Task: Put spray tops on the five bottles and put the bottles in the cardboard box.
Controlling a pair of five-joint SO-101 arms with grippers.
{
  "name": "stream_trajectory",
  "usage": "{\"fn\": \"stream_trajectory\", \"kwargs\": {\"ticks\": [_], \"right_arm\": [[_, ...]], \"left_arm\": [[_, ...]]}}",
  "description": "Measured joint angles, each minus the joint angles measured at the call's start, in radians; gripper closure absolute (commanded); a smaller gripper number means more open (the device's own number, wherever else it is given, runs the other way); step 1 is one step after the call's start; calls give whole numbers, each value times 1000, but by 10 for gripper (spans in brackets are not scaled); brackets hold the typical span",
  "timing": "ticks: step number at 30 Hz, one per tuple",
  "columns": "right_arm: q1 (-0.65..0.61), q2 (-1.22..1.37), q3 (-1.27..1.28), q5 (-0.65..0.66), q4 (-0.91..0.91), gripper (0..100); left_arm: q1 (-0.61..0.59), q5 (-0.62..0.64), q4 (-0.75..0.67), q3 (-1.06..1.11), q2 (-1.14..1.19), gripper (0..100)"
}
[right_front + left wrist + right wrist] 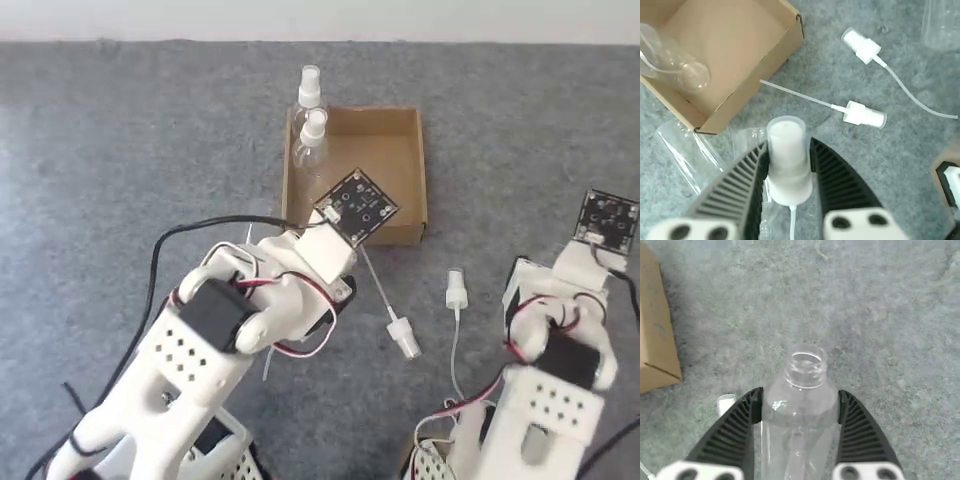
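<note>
Left gripper [787,145] on spray top [786,131] (seemingly clamped)

From my station I see a grey, felt-like covering [90,140] spread across the worktop, with a pale wall strip [150,18] running along its far edge.

One cardboard box [385,160] and five spray tops: two fitted, on the rear bottle [306,98] and the boxed bottle [310,160]; two loose on the carpet [120,150], the near top [404,337] and the far top [455,288]; one held top [787,160] in the left gripper [787,145]. An open bottle [799,410] in the right gripper [800,394] makes three bottles plainly counted; at least one more clear bottle [684,150] lies at the box's corner, the full tally unclear. Two arms, one gripper apiece.
</note>
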Motion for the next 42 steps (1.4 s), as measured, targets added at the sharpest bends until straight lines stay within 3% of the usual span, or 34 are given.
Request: {"fn": "stream_trajectory", "kwargs": {"ticks": [8, 19, 27, 42], "right_arm": [[-71, -252, 26, 0, 60, 954], [-213, -387, 46, 0, 60, 955], [-347, -462, 95, 0, 60, 956], [-609, -548, 95, 0, 60, 954]], "left_arm": [[0, 0, -9, 14, -83, 981], [-3, 0, -9, 40, -160, 981], [-141, 40, -9, 40, -236, 981], [-245, 55, -32, 81, -388, 981]]}}
